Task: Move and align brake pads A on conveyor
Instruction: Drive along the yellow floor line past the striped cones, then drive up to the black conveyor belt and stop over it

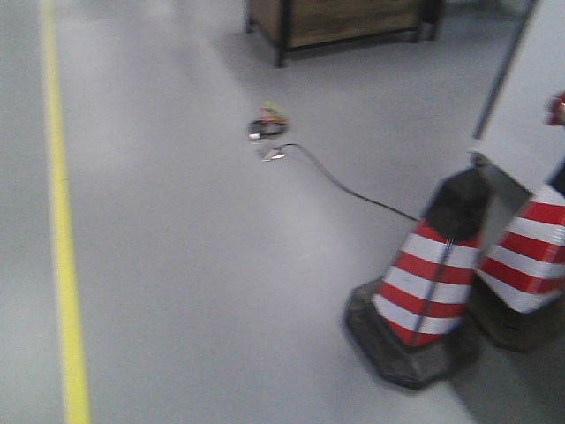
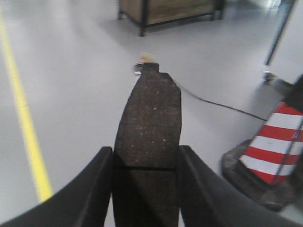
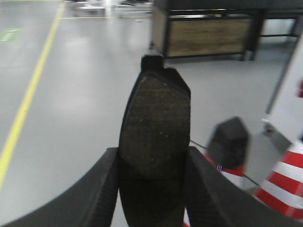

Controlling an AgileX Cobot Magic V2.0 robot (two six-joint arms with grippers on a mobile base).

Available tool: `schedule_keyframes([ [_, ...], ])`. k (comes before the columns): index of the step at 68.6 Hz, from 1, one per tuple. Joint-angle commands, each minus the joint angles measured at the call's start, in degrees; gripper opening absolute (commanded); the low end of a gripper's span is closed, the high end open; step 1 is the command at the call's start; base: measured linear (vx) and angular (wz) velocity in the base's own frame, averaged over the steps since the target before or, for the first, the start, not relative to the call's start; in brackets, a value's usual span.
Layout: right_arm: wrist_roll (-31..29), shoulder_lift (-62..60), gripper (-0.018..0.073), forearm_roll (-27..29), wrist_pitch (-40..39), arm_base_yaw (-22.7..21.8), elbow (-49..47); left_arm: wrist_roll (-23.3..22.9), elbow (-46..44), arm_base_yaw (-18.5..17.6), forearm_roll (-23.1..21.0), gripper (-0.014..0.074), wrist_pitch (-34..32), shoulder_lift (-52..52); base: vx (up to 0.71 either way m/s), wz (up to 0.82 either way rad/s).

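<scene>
Now, left gripper (image 2: 146, 152): clamped on a brake pad (image 2: 150, 109), which juts forward out of its grip.
Right gripper (image 3: 152, 153): clamped likewise on a second brake pad (image 3: 154, 109).

The left gripper (image 2: 144, 155) has two matte black fingers (image 2: 87, 194). Each is broad at the base and tapers to a rounded tip, with smooth, curved outer faces. The right gripper (image 3: 152, 152) has fingers (image 3: 210, 189) of the same black colour and tapered, rounded form. Finer surface detail is blurred.
</scene>
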Motion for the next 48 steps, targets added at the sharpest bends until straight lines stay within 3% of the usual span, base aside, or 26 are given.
schedule_keyframes([
  [1,-0.35,0.49,-0.0005,-0.35,-5.37,-0.02,-1.71,-0.02,-1.65,-0.17,-0.46,-0.0006,-5.57,0.11,0.21,-0.99],
  [48,-0.35,0.49,-0.0005,-0.35,-5.34,-0.02,-1.71,-0.02,-1.65,-0.17,-0.46,-0.0006,-5.57,0.11,0.18,-0.89],
])
